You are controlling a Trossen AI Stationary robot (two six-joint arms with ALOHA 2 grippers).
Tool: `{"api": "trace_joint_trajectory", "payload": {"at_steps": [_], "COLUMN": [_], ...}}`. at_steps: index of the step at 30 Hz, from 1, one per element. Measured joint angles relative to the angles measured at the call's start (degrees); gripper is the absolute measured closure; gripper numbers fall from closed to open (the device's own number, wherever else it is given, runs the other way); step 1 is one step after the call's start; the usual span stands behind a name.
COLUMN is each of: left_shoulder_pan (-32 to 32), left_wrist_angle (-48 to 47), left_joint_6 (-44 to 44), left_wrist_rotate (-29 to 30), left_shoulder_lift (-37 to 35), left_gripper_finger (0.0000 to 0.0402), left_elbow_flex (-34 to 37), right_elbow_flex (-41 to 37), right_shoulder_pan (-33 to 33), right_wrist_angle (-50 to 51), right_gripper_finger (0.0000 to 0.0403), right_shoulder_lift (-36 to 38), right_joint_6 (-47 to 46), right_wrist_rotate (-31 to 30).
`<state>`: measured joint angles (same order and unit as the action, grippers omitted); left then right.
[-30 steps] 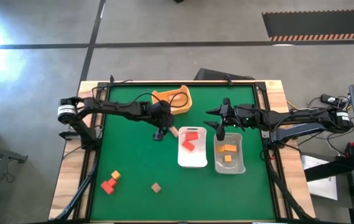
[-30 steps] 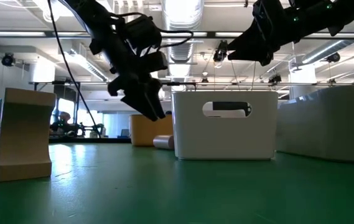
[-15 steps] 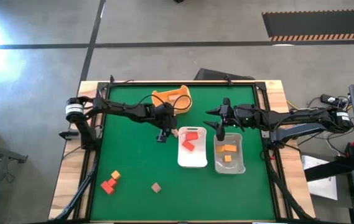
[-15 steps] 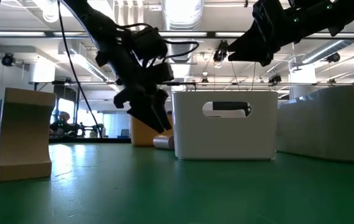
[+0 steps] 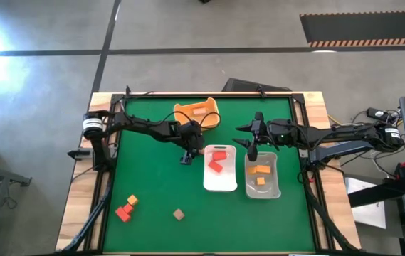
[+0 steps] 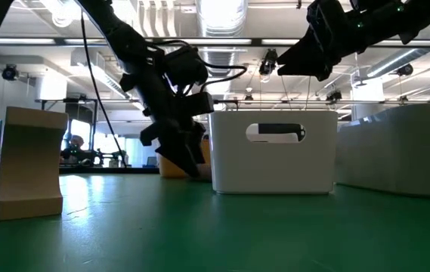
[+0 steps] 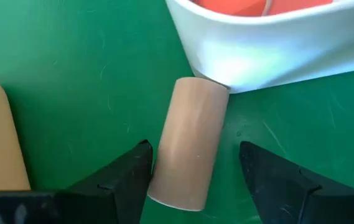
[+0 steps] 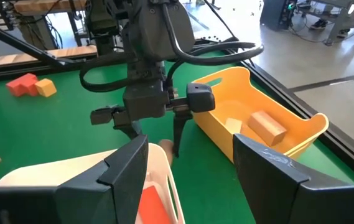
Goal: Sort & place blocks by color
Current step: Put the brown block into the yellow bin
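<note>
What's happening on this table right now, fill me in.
The left tool is open and lowered around a tan cylinder block lying against the white tray, which holds red blocks. The right tool waits open above the clear tray of orange blocks. Several blocks lie unsorted near the front-left corner.

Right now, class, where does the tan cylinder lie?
In the left wrist view the tan cylinder lies on the green mat against the white tray, between the open left gripper's fingers.
</note>
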<state>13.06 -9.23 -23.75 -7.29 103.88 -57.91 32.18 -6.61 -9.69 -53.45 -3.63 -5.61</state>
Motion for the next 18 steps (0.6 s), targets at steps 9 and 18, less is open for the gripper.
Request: {"api": "trace_joint_trajectory", "payload": {"at_steps": [9, 18], "left_shoulder_pan": [0.0, 0.0], "left_wrist_angle": [-0.9, -0.9], "left_joint_6": [0.7, 0.7], "left_wrist_rotate": [0.0, 0.5], "left_shoulder_lift": [-0.8, -1.8], "left_gripper_finger": [0.0276, 0.029], "left_elbow_flex": [0.1, -0.6], "right_elbow_flex": [0.0, 0.0], "right_shoulder_pan": [0.0, 0.0], "right_wrist_angle": [0.0, 0.0], "right_gripper_finger": [0.0184, 0.0184], "right_shoulder_lift": [0.0, 0.0], "right_joint_6": [0.6, 0.7], "right_wrist_rotate": [0.0, 0.0]}}
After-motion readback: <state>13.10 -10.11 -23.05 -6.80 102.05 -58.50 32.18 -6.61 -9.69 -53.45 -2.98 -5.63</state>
